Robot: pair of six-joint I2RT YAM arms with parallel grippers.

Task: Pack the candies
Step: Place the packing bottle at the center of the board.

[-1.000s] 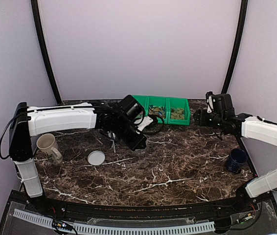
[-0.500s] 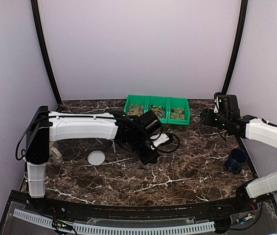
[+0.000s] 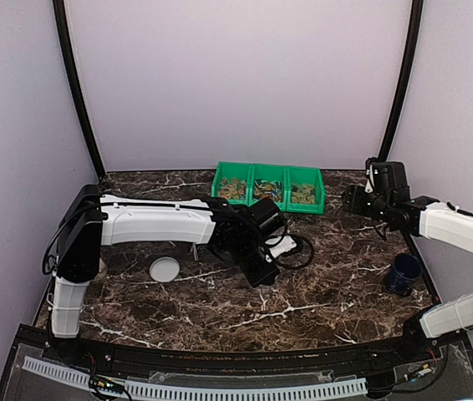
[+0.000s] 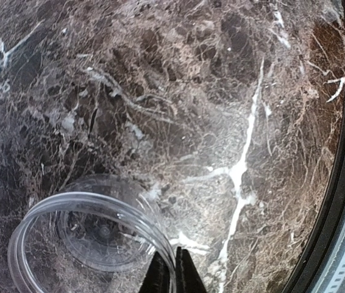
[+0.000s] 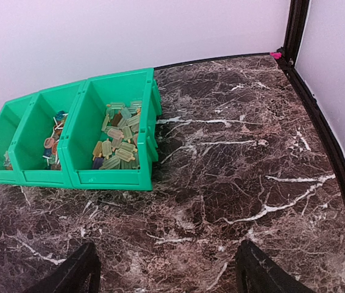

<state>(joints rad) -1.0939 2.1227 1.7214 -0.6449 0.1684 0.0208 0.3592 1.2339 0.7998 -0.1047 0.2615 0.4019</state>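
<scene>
with the left hand (image 4: pixel 172 271) pinched on the rim of the clear round plastic tub (image 4: pixel 93 238), just before the green three-compartment plastic bin (image 5: pixel 108 177), carry it level. set it down by the small wrapped candies (image 5: pixel 120 140) inside that bin, near the wide-spread right hand (image 5: pixel 169 271) at its right.

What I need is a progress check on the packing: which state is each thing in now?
clear jar: empty, lid off, rim pinched by left gripper
white lid: off, lying flat
candies: in the green bin
right gripper: open, holding nothing
blue mug: upright
</scene>
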